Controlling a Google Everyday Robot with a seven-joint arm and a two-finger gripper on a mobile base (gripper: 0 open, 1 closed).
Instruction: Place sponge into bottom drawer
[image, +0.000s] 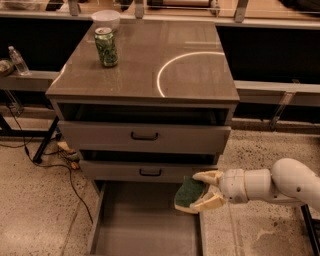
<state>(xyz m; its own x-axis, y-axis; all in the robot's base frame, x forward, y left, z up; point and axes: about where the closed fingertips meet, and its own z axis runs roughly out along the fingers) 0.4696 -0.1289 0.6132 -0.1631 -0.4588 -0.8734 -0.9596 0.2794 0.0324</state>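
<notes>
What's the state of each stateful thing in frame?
gripper: jaws shut on the sponge, over the bottom drawer's right edge
sponge: held, green face showing, not yet in the drawer
bottom drawer: pulled out, floor bare
middle drawer: looks slightly ajar
top drawer: looks slightly ajar
green can: upright on the cabinet top
white bowl: upright behind the can

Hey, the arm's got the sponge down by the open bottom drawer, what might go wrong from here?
The sponge, gripped in the end effector, sits near the right wall of the bottom drawer. Released here, it might catch that wall and tumble onto the floor. The end effector is also close below the front of the middle drawer, so moving inward it may bump it.
</notes>
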